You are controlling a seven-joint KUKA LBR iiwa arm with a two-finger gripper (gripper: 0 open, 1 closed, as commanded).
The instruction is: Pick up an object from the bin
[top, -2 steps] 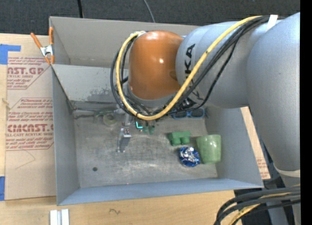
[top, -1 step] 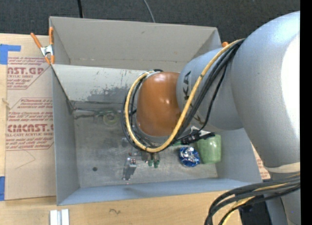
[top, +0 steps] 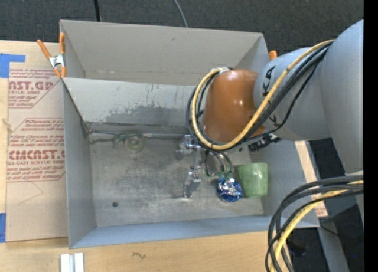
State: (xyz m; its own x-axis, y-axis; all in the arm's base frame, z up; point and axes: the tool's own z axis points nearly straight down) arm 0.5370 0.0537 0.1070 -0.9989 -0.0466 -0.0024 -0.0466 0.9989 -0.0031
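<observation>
We see the claw point(top: 190, 163) spread wide and empty above the bare floor of the bin point(top: 136, 191) (a blue ball point(top: 229, 190) and a green cup point(top: 255, 179) lie just beside it).

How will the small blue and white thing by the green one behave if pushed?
The blue and white thing looks rounded, so it may roll. Its glossy surface could slip in a grip. The pale green thing close beside it, toward the view's right, would probably stop it that way.

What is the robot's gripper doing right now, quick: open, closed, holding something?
Gripper: cannot tell whether open or closed; it is low in the bin, beside a shiny blue ball and a pale green object.
</observation>
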